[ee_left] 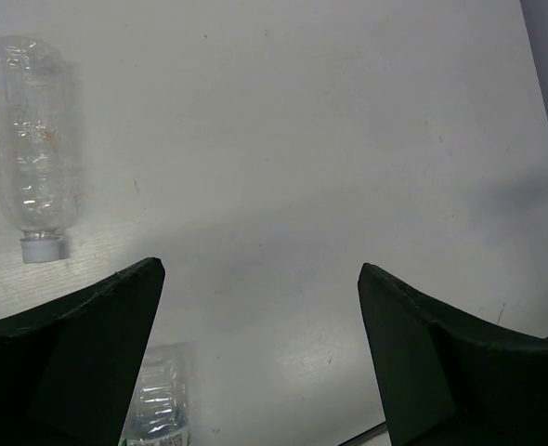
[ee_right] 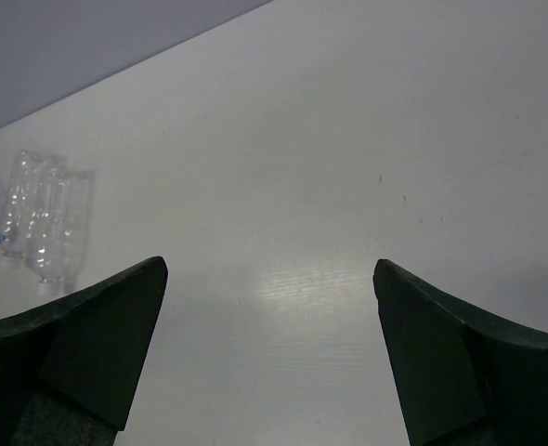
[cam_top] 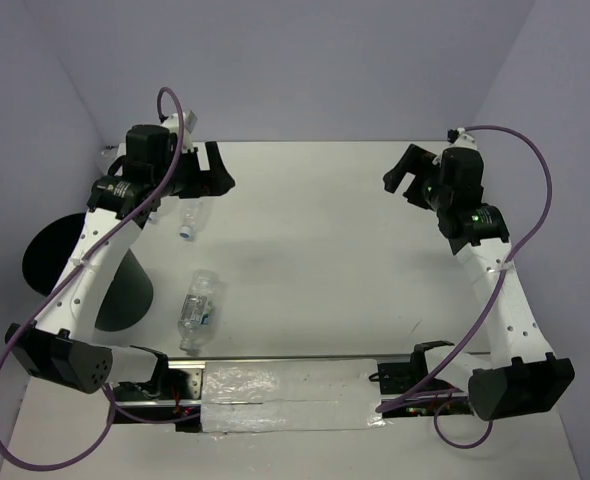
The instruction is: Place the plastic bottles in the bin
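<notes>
A clear crinkled bottle (cam_top: pixel 188 220) with a pale cap lies on the white table just below my left gripper (cam_top: pixel 218 170), which is open and empty. It also shows in the left wrist view (ee_left: pixel 31 149), far left of the left gripper (ee_left: pixel 260 269). A second bottle (cam_top: pixel 197 310) with a label lies nearer the front; its end shows by the left finger (ee_left: pixel 158 401). The black bin (cam_top: pixel 80 270) stands at the table's left edge. My right gripper (cam_top: pixel 395 175) is open and empty at the back right (ee_right: pixel 269 265); clear bottles (ee_right: pixel 42 218) show far off at its left.
Something clear (cam_top: pixel 105 155) lies behind the left arm at the far left corner. A taped strip (cam_top: pixel 275 395) runs along the table's front edge between the arm bases. Lilac walls close the back and sides.
</notes>
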`<state>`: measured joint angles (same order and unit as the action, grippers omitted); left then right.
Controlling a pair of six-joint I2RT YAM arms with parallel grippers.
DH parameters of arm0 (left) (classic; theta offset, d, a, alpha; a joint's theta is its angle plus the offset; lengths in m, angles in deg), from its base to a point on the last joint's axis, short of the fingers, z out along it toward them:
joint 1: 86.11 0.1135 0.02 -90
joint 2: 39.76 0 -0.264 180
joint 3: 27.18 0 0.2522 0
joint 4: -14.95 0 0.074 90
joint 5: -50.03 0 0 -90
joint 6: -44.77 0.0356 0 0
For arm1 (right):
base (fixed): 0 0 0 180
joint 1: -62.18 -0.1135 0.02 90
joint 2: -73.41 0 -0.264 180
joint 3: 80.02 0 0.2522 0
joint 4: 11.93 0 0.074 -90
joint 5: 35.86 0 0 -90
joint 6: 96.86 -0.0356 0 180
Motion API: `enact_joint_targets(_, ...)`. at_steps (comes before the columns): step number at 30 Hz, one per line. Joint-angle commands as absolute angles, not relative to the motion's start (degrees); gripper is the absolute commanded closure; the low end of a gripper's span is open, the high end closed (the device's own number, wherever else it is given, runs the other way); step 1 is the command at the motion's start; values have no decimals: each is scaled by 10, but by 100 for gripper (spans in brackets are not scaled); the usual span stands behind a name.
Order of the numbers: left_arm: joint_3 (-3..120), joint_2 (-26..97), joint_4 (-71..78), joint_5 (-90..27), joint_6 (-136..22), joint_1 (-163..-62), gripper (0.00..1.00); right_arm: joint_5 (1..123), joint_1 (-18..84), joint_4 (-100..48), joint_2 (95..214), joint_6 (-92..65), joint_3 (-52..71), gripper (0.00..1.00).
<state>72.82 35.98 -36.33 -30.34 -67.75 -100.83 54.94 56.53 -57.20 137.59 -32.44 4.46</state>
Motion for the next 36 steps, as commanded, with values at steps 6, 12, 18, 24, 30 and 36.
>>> enact_joint_targets(6, 732, 351, -421, -375, -660, -1040, 1, 519, 562, -574, 1357, -315, 23, 0)
enact_joint_targets(12, 662, 336, -435, -526, -694, -1120, 1, 502, 563, -630, 1396, -307, 44, 0)
enact_joint_targets(18, 590, 340, -471, -603, -754, -1128, 1, 527, 563, -606, 1373, -292, 22, 0)
enact_joint_targets(24, 515, 325, -479, -597, -798, -1139, 1, 526, 563, -616, 1387, -285, 43, 0)
enact_joint_targets(30, 491, 344, -505, -623, -827, -1165, 1, 554, 559, -601, 1390, -287, 34, 0)
enact_joint_targets(36, 488, 399, -523, -636, -867, -1166, 1, 551, 558, -602, 1392, -280, 31, 0)
